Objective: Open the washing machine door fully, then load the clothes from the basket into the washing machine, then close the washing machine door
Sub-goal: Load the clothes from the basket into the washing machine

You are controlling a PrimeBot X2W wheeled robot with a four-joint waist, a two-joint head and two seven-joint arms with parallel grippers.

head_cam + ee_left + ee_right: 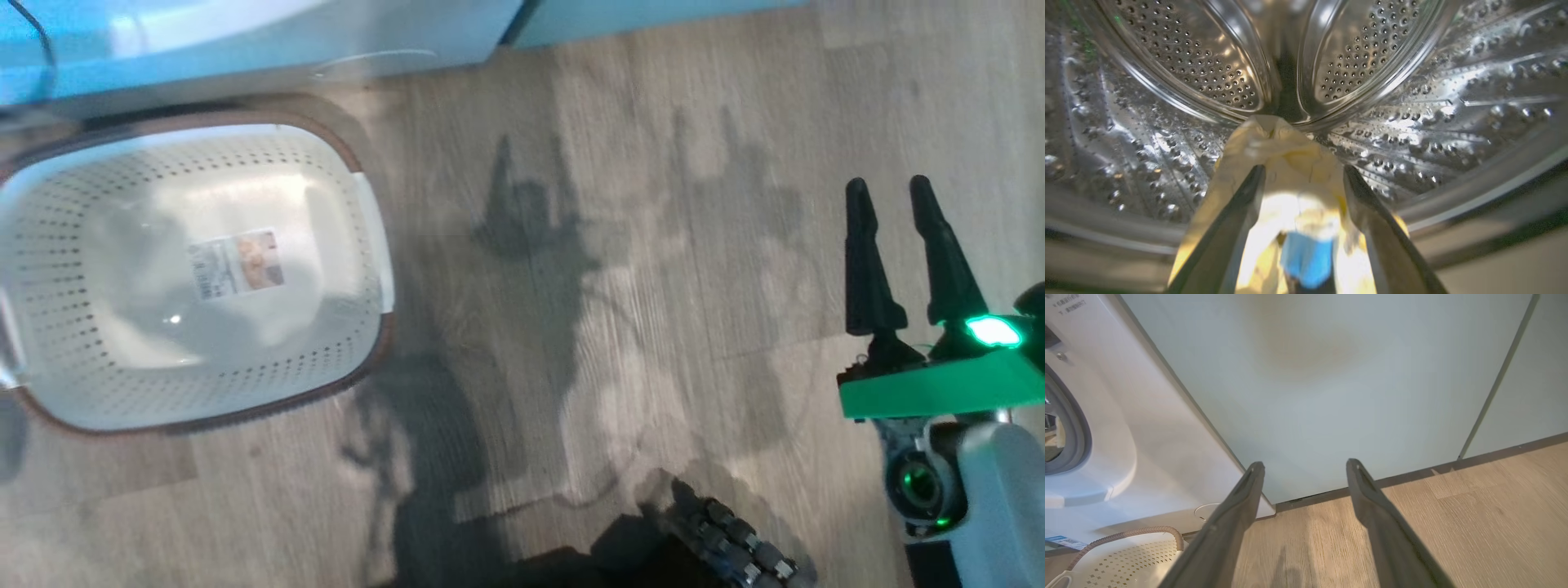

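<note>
1. Loading the clothes (1290, 151) is the step you are working through. Your left gripper (1304, 167) is reaching deep into the steel drum (1188, 61) of the washing machine (1147, 428).
2. The left gripper's two fingers are standing wide apart and are not pinching anything. The pale yellow fabric is lying loose between them, draping against one finger, with its blue tag (1308, 257) nearest the wrist.
3. Your right gripper (888, 184) is hanging over the wooden floor (653, 163), well apart from the basket (49, 237). Its fingers are spread wide too and are carrying nothing.
4. The basket is sitting on the floor just in front of the washing machine. No garment is lying inside it, just the printed label (237, 265) on its bottom.
5. Judging from that, you are finishing the loading. The next move is calling for a straight pull-back of the left arm, so that the fabric is not dragging out over the grey gasket (1079, 428). Closing the washing machine door is then what is remaining.
6. Counting what you are seeing:
   - one washing machine
   - one basket
   - one bundle of yellow fabric, though whether it is a single garment I cannot tell
   - one blue tag
   - two grippers
   - two pale green cabinet doors (1331, 396)
</note>
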